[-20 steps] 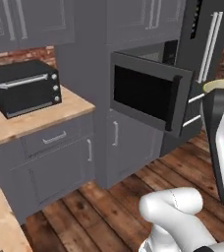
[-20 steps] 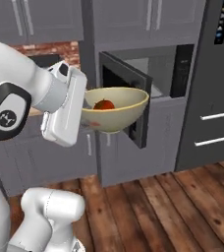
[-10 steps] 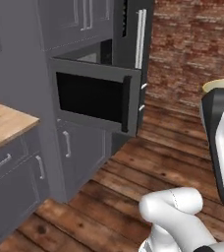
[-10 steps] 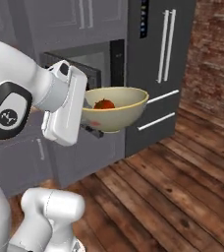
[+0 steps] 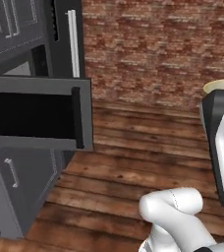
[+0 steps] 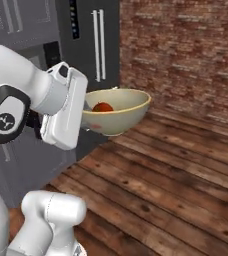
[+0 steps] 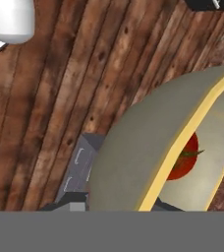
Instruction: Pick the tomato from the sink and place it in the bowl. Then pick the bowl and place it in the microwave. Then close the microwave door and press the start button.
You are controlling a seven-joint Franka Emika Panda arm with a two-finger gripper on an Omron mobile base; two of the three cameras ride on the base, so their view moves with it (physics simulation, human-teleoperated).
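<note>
My gripper (image 6: 89, 121) is shut on the near rim of the pale yellow bowl (image 6: 120, 113) and holds it level in the air, well above the wooden floor. The red tomato (image 6: 102, 107) lies inside the bowl. In the hand view, the bowl's wall (image 7: 133, 162) runs between my fingers (image 7: 79, 165), and the tomato (image 7: 183, 158) shows past the rim. The bowl's rim (image 5: 219, 85) peeks out behind my arm at the right. The microwave door (image 5: 35, 118) stands open at the far left, in front of the microwave (image 5: 18, 69). The sink is out of view.
A tall dark fridge (image 6: 93, 45) with long silver handles stands beside the microwave. Grey cabinet doors (image 5: 15, 182) sit below the open door. A brick wall (image 5: 153, 49) closes the back, with wooden floor (image 6: 176, 175) stretching ahead and to the right.
The whole picture has shifted: the base has turned, so counter, toaster oven and microwave slid left and the brick wall came into view. The bowl with the tomato stays in my grip.
</note>
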